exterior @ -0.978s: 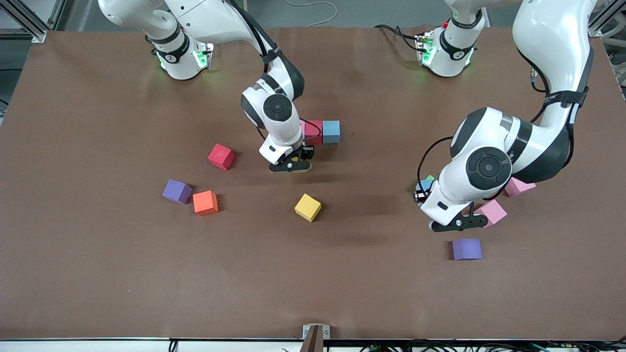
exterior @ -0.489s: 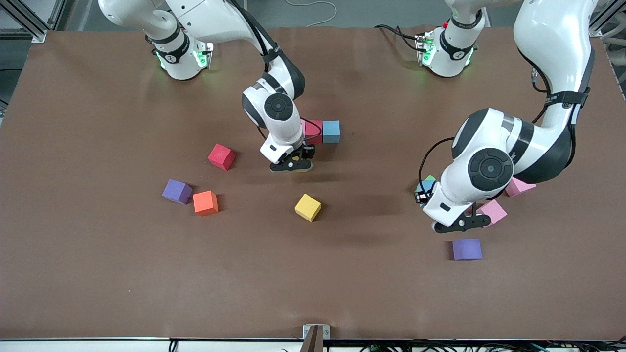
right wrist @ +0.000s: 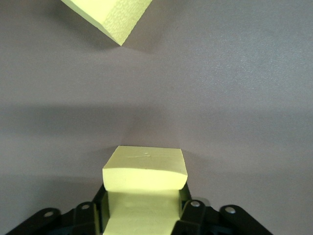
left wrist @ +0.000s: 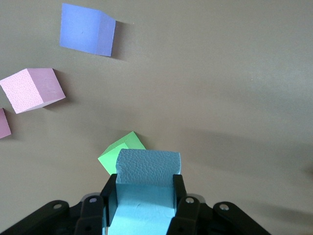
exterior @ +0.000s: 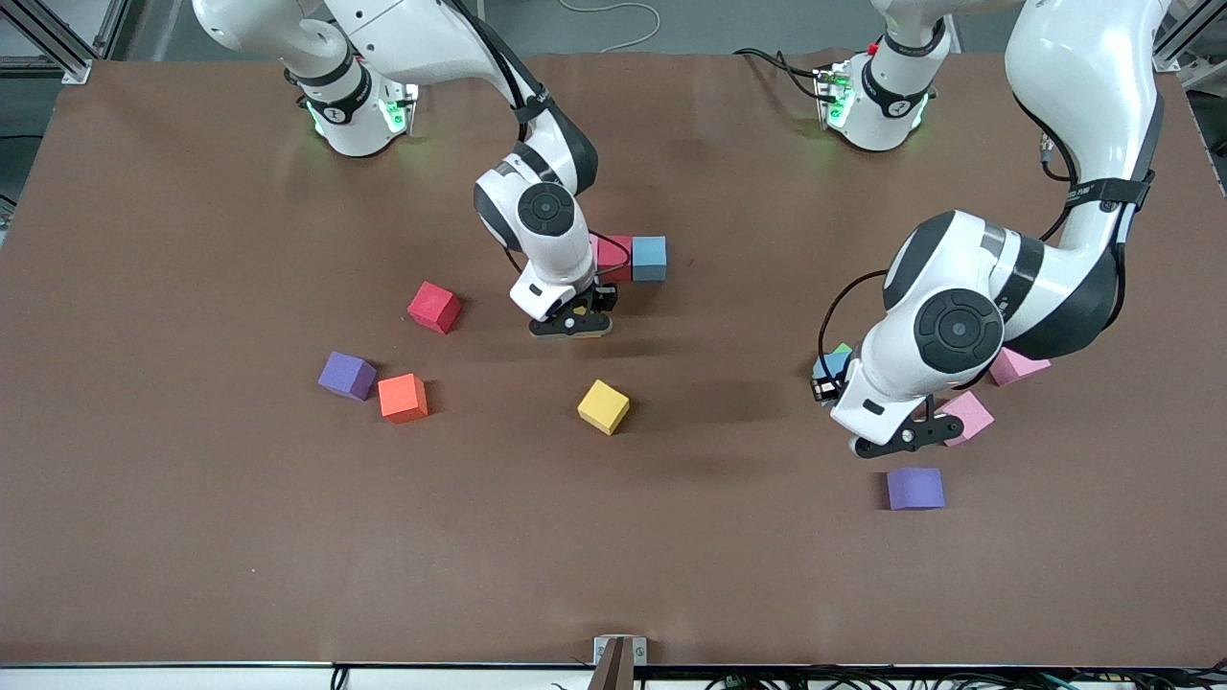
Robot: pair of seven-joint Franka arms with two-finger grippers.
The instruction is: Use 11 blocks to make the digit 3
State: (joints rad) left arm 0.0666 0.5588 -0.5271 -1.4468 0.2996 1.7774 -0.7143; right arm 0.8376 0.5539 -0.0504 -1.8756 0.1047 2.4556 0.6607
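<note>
Right wrist view showed the right gripper [right wrist: 142, 215] clamping a yellow block [right wrist: 145, 169] beside the red block [exterior: 613, 257], likely placing it; left gripper [left wrist: 143, 210] gripped a light blue block [left wrist: 146, 171] above the green block [left wrist: 117, 155].

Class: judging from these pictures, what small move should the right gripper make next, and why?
Probably open fully and lift away: the right gripper has its yellow block low beside the red block and blue block. The left gripper holds a light blue block.
</note>
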